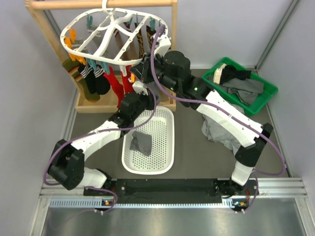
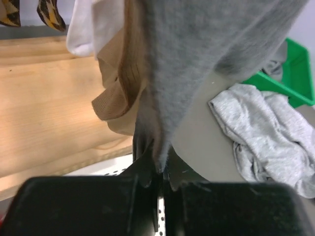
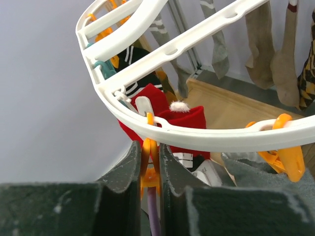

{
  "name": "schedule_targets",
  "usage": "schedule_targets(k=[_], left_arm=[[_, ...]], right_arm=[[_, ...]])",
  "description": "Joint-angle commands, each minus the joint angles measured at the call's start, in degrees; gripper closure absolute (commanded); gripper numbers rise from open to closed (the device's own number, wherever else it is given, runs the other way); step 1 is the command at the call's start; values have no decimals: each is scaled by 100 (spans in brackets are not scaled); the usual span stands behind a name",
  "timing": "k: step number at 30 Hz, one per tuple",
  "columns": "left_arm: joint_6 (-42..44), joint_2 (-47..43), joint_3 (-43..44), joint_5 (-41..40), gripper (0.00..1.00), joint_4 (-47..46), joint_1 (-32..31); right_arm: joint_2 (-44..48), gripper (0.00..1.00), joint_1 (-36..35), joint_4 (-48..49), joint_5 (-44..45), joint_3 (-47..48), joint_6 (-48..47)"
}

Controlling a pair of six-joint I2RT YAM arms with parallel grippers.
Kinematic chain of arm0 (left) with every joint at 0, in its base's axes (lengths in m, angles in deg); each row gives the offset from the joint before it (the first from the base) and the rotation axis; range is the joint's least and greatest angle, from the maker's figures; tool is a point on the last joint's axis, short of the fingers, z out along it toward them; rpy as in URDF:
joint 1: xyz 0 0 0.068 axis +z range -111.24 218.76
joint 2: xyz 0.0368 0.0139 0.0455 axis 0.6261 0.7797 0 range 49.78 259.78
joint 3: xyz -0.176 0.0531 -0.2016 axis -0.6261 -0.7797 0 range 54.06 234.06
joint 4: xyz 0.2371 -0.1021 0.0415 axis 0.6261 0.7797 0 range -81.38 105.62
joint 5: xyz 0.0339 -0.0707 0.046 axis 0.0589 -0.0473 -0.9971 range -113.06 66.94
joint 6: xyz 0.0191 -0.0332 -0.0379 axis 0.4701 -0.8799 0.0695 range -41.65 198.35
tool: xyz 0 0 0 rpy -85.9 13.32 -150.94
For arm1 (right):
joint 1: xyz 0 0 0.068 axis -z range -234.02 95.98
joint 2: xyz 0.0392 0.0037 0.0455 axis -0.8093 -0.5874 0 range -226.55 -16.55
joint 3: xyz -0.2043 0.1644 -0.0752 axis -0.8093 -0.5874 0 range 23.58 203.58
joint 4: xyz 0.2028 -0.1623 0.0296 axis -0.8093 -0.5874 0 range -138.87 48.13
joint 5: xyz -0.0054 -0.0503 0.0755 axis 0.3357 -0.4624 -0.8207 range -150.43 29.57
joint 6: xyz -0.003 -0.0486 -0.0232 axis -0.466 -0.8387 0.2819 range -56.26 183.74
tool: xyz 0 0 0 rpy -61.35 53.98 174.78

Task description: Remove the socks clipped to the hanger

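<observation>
Hanger (image 3: 206, 137) — the white oval drying frame — hangs by its hook from the wooden rail stand (image 1: 64, 5) at the far left corner of the table (image 1: 192, 147), with socks dangling from clips around it.

Left gripper (image 2: 158, 172) sits low under the frame. Its fingers are pressed together on the very bottom tip of a hanging grey sock (image 2: 197, 59), so it's pinching fabric. A tan sock (image 2: 123, 98) hangs right beside that one, touching it.

Right gripper (image 3: 150, 152) is up at the frame's rim, fingers squeezed on an orange clip (image 3: 149, 172) that hangs off the white plastic. Whether that clip is the one holding the grey sock can't be told, since both arms pile over that spot in the top view. Behind the clip are red socks (image 3: 182, 123), and further round the rim there's a black sock with white stripes (image 3: 135, 61). A second orange clip (image 3: 285, 152) sits on the rim off to the right, with grey fabric just under it.

Down on the table, a white mesh basket (image 1: 160, 142) sits around the middle, closer to the near edge, with one dark grey sock (image 1: 141, 142) lying in it. A green bin (image 1: 266, 101) at the far right corner holds dark garments. A light grey garment (image 2: 266, 137) lies crumpled between bin and basket, partly under the right arm.
</observation>
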Motion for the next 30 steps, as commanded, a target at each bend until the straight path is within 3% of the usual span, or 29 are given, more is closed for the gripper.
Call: schedule_targets(k=[1,4,13,19,24,30], left_arm=[[-102,-284,256,568,100,89,63],[-277,-609,159,912,100,274,80],[-638,-1233,-87,1950,100,739,230],[-752,-1550,-262,2091,100,871,300],[-1015,-1629,-446,2135,100,741,300],[-2148,-1699,-816,2311,100,20,309]], right_arm=[[315,84,-80,-73,-426,-10,8],[402,60,-80,-205,-479,-10,-203],[781,27,165,-838,-567,-10,-687],[886,26,394,-864,-603,-1,-775],[702,29,394,-1084,-76,324,-1082],[605,32,394,-1041,66,289,-1118]])
